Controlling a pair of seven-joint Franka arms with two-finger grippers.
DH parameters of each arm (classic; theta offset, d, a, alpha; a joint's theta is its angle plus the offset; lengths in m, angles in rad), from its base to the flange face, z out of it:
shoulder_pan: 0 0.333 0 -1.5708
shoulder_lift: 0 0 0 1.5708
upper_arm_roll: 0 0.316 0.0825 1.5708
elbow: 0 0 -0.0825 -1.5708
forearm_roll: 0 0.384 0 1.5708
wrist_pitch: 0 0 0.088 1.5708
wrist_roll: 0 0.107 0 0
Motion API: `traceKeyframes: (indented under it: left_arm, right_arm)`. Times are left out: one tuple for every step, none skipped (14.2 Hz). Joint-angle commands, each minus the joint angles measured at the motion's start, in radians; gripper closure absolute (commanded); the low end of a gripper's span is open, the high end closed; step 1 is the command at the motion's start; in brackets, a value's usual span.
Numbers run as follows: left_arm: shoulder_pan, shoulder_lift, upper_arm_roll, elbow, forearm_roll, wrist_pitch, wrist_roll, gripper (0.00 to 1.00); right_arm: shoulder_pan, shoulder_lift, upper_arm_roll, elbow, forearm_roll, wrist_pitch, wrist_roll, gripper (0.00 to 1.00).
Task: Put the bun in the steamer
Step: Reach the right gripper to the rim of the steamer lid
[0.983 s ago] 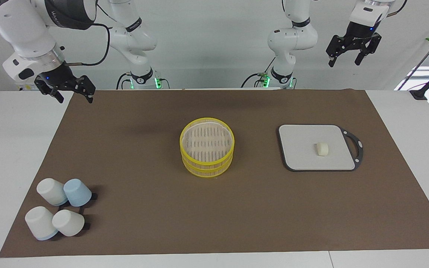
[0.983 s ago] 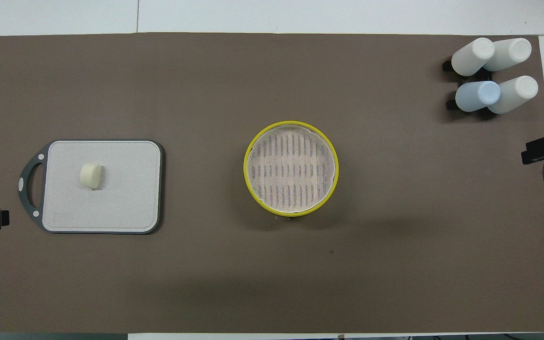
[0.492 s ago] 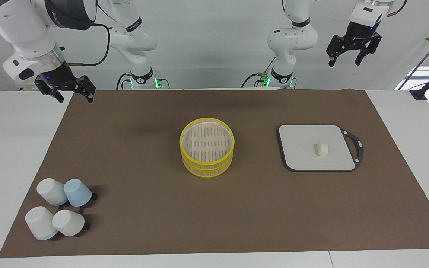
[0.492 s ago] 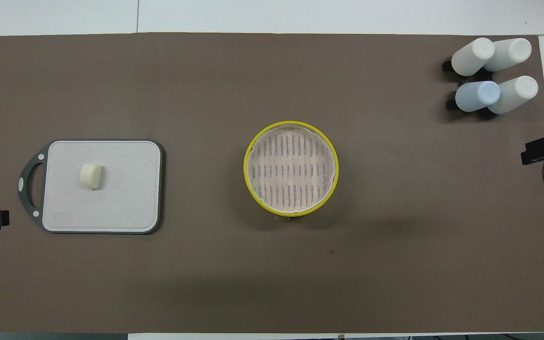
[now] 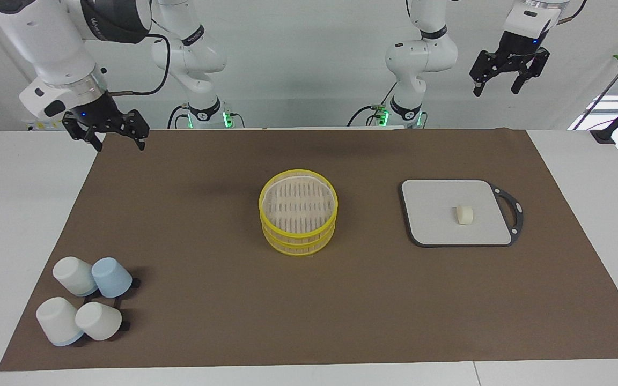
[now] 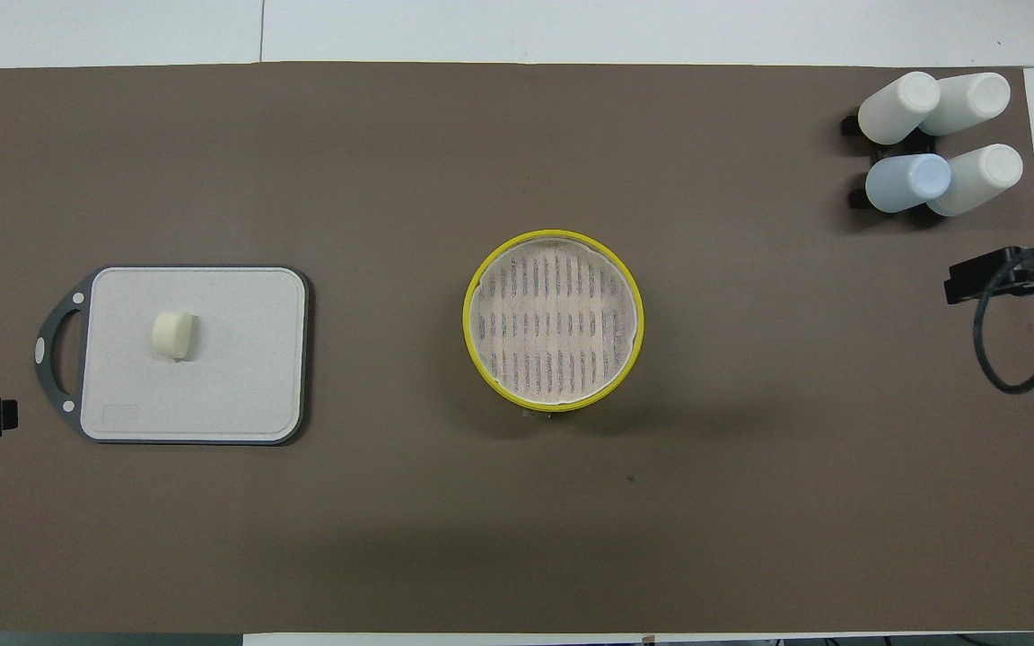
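Note:
The bun point(image 5: 464, 215) lies on a grey board point(image 5: 432, 209) toward the left arm's end of the table; it also shows in the overhead view point(image 6: 174, 334) on the board point(image 6: 239, 359). The steamer point(image 5: 298, 231) stands empty at the middle of the brown mat, seen from above as a yellow ring point(image 6: 466, 320). My right gripper point(image 5: 118, 143) is open and empty, over the middle of the mat's edge at the right arm's end. My left gripper point(image 5: 495, 89) is open and empty, raised high over the left arm's end, waiting.
Several white and blue cups point(image 5: 86, 300) lie clustered at the right arm's end, farther from the robots; they also show in the overhead view point(image 6: 930, 144). The board has a black handle point(image 5: 513, 212). A brown mat point(image 5: 207, 300) covers the table.
My right gripper has moved a little toward the middle of the table. The left arm, bun and steamer have not moved.

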Motion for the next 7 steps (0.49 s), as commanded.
traceKeyframes:
  left_arm:
    - [0.000,-0.020,-0.002,-0.012,-0.011,-0.012,0.006,0.00]
    - [-0.003,-0.020,-0.002,-0.012,-0.011,-0.012,0.006,0.00]
    - [-0.002,-0.020,-0.002,-0.012,-0.011,-0.012,0.006,0.00]
    - [0.000,-0.020,-0.002,-0.012,-0.011,-0.012,0.006,0.00]
    - [-0.002,-0.020,-0.002,-0.012,-0.011,-0.012,0.004,0.00]
    - [-0.006,-0.020,-0.005,-0.012,-0.011,-0.012,0.004,0.00]
    - [-0.003,-0.025,-0.003,-0.016,-0.011,-0.035,0.001,0.00]
  right_arm:
    - [0.070,0.013,0.003,-0.016,0.014,0.043,0.083,0.00]
    - [0.099,0.021,0.001,-0.014,0.014,0.048,0.091,0.00]
    - [0.122,0.032,0.003,-0.005,0.012,0.048,0.121,0.00]
    - [0.154,0.053,0.001,0.010,0.012,0.048,0.166,0.00]
    - [0.183,0.079,0.001,0.039,0.011,0.046,0.203,0.00]
    - [0.215,0.116,0.001,0.071,0.009,0.040,0.241,0.00]
    - [0.255,0.159,0.001,0.120,0.006,0.038,0.294,0.00]
